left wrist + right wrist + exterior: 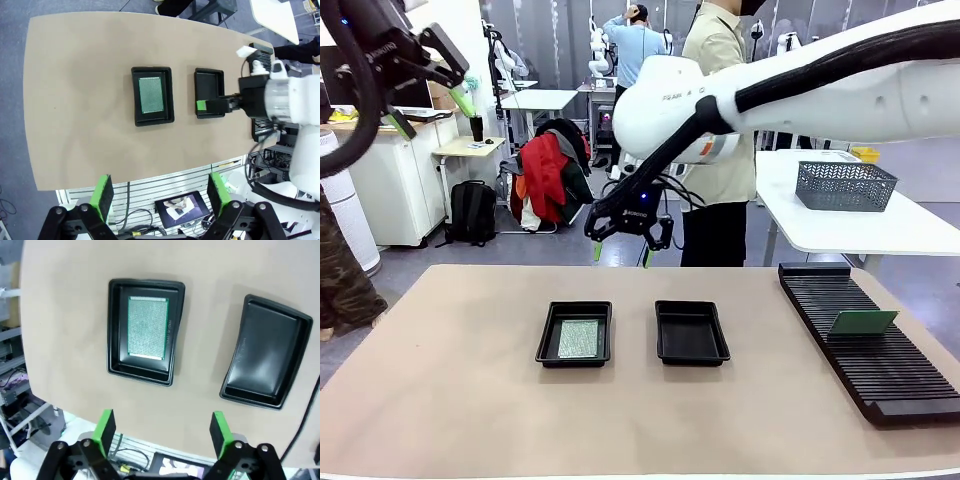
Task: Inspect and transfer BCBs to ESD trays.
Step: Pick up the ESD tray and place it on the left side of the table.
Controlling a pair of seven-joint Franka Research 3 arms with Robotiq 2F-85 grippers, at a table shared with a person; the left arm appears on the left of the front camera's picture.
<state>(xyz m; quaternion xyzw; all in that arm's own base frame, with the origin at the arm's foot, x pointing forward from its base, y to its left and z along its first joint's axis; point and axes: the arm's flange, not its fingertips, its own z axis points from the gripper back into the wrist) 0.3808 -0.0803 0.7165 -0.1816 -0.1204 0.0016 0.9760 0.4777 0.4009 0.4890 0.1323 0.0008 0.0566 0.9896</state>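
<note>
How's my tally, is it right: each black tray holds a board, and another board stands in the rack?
No: the front view shows the right tray empty. Only the left tray holds a BCB; another board stands in the rack.

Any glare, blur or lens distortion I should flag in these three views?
Front view: even light, sharp, only faint shadows around the filled ESD tray. Left wrist view: wide-angle bowing curves the edges of the table. Right wrist view: a soft sheen of glare on the floor of the empty ESD tray, while the BCB reads clearly, speckles and all.
</note>
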